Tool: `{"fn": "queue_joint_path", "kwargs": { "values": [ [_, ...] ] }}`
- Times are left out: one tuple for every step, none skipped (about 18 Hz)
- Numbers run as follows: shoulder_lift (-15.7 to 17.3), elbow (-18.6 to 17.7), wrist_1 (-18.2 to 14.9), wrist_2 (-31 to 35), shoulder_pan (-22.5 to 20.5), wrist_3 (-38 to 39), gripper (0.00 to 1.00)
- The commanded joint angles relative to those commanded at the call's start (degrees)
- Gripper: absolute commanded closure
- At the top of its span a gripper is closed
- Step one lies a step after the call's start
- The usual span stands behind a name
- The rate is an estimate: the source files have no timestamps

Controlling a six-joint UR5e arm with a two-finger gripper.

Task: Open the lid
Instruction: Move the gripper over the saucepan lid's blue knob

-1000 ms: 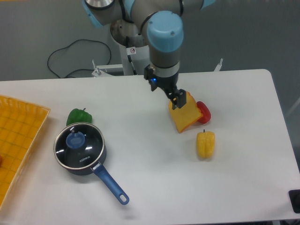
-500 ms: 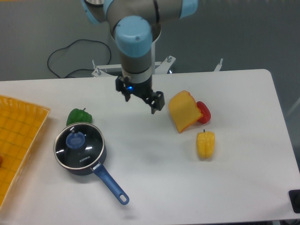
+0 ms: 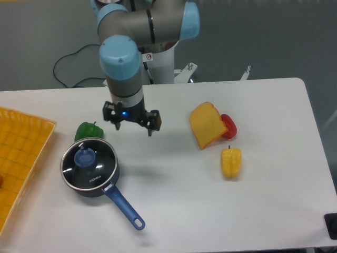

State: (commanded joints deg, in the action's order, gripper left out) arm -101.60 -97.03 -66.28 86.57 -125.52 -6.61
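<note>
End effector point(image 3: 132, 122) spread wide, empty, up-right of the lid point(image 3: 89, 163).

The arm point(image 3: 142, 23) is built of grey metal tubes joined by rounded joints with light blue caps; one large blue cap point(image 3: 119, 52) faces the camera. Below it a grey cylindrical wrist point(image 3: 125, 89) carries a black gripper point(image 3: 132, 126) with a small blue light glowing at its centre. Two short black fingers point(image 3: 152, 122) stick out at either side. The white base column point(image 3: 160, 60) behind bears a small rectangular red-and-white sticker point(image 3: 149, 56)
</note>
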Motion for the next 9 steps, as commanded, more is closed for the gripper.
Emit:
{"fn": "queue_joint_path", "kwargs": {
  "values": [
    [-0.61, 0.17, 1.23, 0.35, 1.05, 1.42, 0.0],
    [-1.23, 0.35, 2.11, 0.61, 1.93, 2.3, 0.0],
    [-1.41, 0.35, 2.55, 0.62, 2.73, 2.66, 0.0],
    [-1.76, 0.44, 3.17, 0.62, 3.6, 2.75, 0.0],
    [-2.11, 0.79, 3.61, 0.7, 4.22, 3.44, 0.0],
    [-2.37, 0.97, 3.79, 0.62, 4.58, 4.67, 0.0],
    [-2.98, 1.31, 3.87, 0.53, 5.1, 5.73, 0.0],
    [-3.6, 2.1, 4.31, 0.53, 5.8, 6.78, 0.0],
    [-4.56, 2.72, 4.58, 0.61, 6.59, 8.1, 0.0]
  ]
}}
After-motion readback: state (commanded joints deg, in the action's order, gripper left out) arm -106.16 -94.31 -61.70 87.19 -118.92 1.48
